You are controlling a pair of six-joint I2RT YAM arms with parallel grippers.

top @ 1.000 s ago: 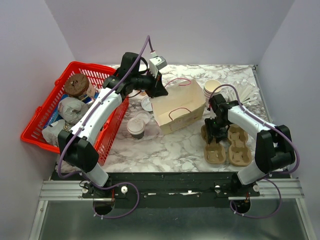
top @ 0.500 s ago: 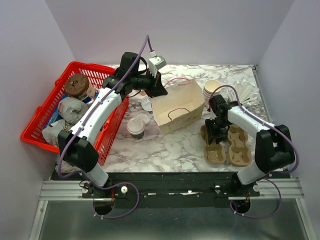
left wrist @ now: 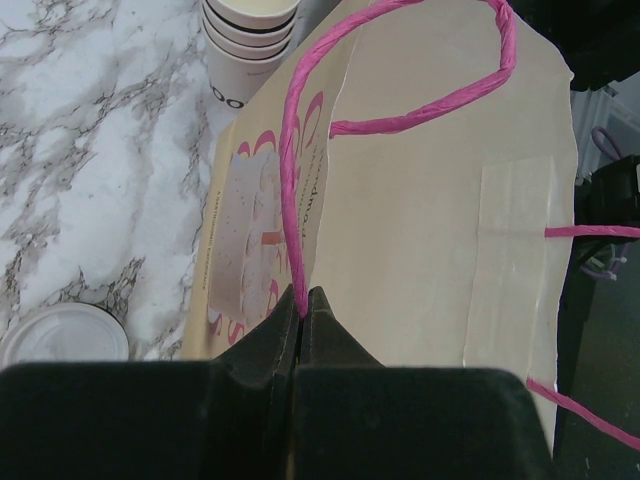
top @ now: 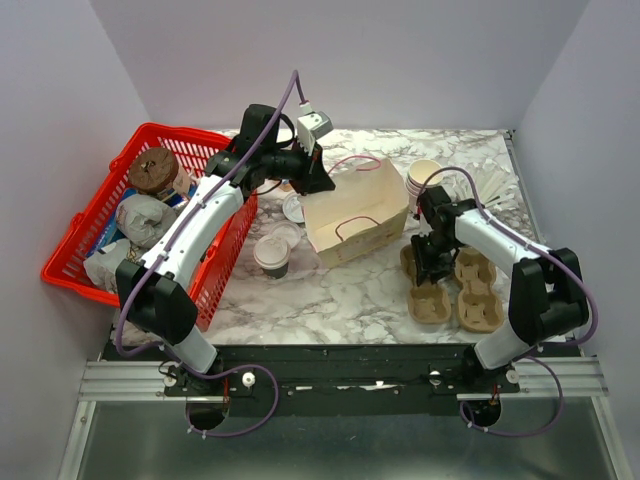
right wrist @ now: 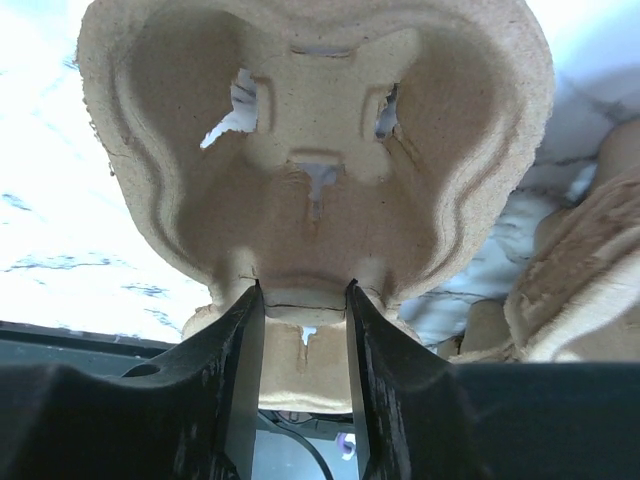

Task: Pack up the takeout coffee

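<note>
Marble tabletop [top: 360,285], red basket [top: 180,130] on its left side, paper bag [top: 350,215] in the middle.
Between basket and bag stands the takeout coffee [top: 272,257]; left gripper [left wrist: 301,305] pinches the bag's pink handle [left wrist: 290,150] tight; right gripper [right wrist: 302,300] clasps a cup carrier [right wrist: 310,150] by its narrow middle, stacked cups [top: 424,178] just behind.

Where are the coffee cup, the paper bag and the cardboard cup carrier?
takeout coffee [top: 271,256]: top view, its top.
paper bag [left wrist: 420,220]: left wrist view, its flat cream side.
cup carrier [right wrist: 310,120]: right wrist view, centre of one pocket.
</note>
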